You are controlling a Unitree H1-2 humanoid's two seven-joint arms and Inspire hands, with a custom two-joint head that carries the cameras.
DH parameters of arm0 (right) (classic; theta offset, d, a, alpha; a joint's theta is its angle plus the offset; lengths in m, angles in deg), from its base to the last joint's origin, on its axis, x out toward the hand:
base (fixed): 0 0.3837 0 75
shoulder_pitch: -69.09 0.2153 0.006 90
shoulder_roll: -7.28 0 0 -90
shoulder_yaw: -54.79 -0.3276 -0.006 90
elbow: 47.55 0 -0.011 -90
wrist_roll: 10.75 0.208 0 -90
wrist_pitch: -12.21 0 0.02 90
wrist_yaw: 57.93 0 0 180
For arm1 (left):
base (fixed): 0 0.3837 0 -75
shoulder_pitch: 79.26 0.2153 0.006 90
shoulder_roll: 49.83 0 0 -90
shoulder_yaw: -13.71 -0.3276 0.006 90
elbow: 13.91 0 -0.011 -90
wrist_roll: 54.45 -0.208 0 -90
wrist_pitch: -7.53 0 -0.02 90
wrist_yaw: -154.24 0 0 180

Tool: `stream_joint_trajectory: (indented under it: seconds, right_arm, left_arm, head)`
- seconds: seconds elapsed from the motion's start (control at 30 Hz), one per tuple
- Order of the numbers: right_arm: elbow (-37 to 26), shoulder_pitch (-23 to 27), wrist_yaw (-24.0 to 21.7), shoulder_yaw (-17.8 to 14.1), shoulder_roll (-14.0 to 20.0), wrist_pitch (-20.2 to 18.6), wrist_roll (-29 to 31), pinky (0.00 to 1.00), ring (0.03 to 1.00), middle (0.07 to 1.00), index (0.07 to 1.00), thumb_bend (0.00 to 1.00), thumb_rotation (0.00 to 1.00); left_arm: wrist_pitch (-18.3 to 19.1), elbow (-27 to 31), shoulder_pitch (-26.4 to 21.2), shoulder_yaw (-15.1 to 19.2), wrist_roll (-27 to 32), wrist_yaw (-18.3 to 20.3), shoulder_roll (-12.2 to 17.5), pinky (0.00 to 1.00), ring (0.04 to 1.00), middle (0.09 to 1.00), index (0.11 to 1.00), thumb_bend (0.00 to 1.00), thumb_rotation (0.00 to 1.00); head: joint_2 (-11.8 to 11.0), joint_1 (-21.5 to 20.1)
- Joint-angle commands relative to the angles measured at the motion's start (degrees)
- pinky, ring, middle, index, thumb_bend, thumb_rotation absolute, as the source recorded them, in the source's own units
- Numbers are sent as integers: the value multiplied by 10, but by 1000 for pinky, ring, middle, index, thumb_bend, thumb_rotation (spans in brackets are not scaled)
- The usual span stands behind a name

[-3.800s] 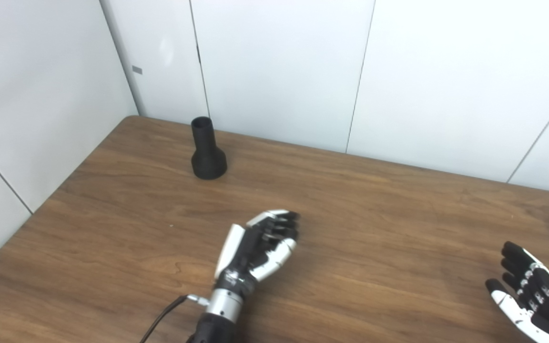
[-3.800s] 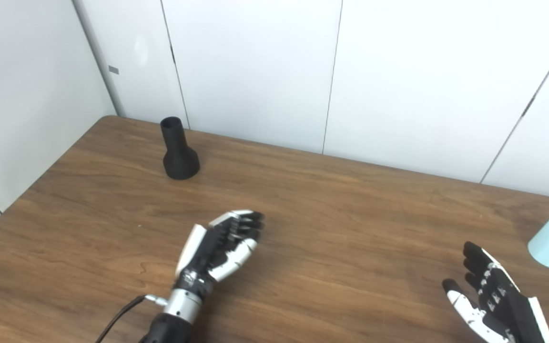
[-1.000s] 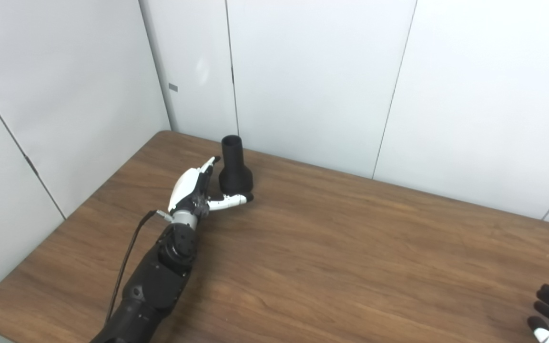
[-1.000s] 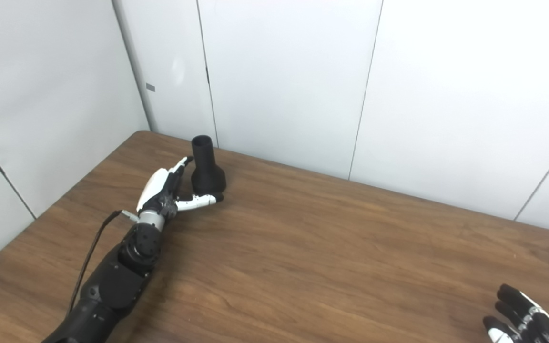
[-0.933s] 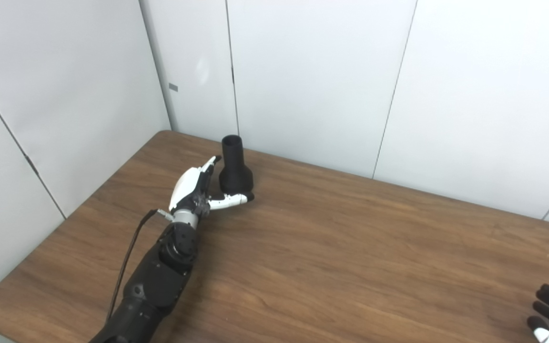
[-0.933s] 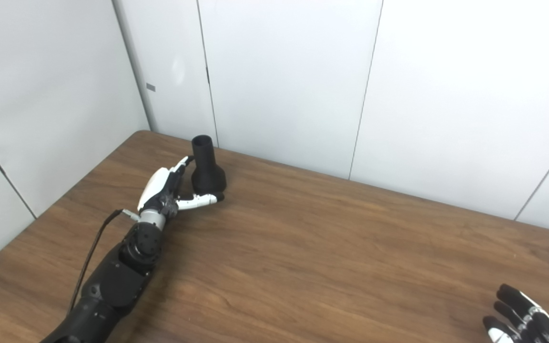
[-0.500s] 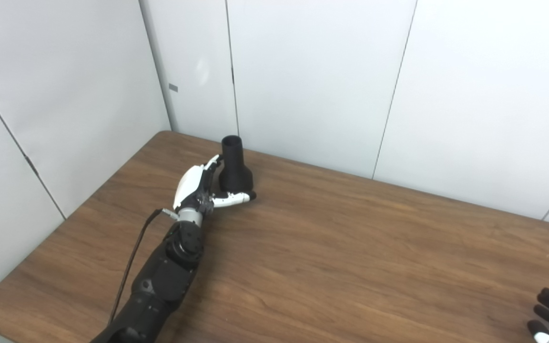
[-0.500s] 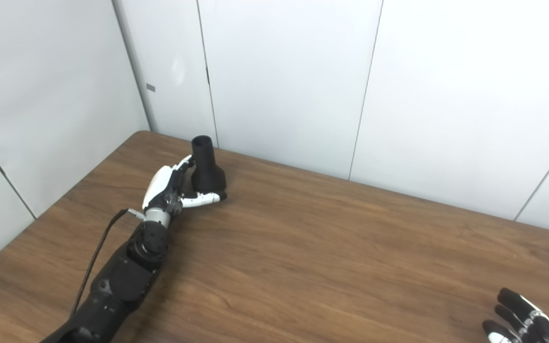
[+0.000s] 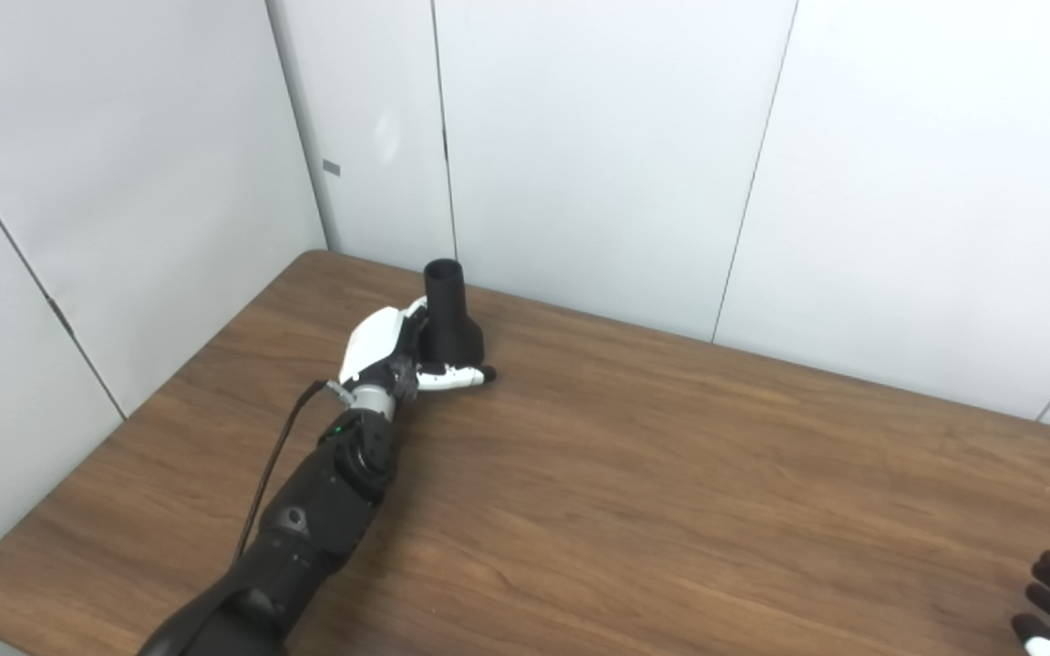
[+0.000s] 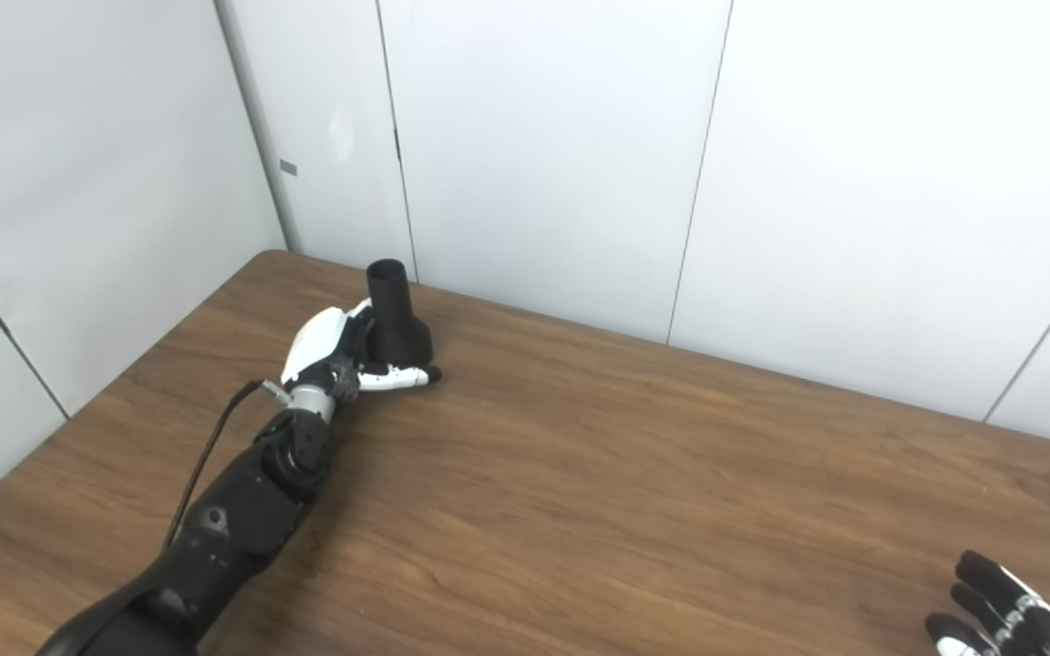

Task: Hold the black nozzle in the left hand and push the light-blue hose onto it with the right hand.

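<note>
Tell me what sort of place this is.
Likely a lab test cell rather than a home: a bare wood-grain table boxed in by plain white wall panels, with a black nozzle at the robot's left hand and a light-blue hose at the right edge.

The nozzle (image 9: pixel 450 314) stands upright near the tabletop's (image 9: pixel 671 474) far left corner, my left hand (image 9: pixel 388 342) against its left side. My right hand (image 10: pixel 999 620) sits at the near right corner.
</note>
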Motion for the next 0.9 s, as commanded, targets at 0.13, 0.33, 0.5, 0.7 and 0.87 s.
stream_joint_trajectory:
  seconds: [0.13,0.33,0.5,0.7,0.87]
  right_arm:
    - [-22,5,-1,-6,10,12,1,745,839,829,767,190,9]
    - [-25,3,1,-6,10,7,0,777,852,838,780,188,0]
    - [-28,1,0,-4,11,8,-4,787,856,841,784,185,0]
    - [-30,2,1,-6,10,2,-4,803,862,848,792,179,0]
    - [-33,3,2,-4,11,-4,-8,817,863,848,791,179,0]
  left_arm:
    - [-2,-31,1,-18,-13,-6,1,1000,857,843,871,1000,349]
    - [-7,-64,-9,-30,-27,-20,2,995,844,819,848,1000,373]
    - [-36,-96,-17,-39,-35,-53,2,962,788,764,791,1000,331]
    - [-52,-77,-5,-49,-43,-76,5,937,770,771,737,961,233]
    - [-132,-82,4,-67,-56,-110,19,851,688,669,641,849,108]
  head:
    - [4,-1]
    - [6,-3]
    - [6,-3]
    - [8,-4]
    - [7,-4]
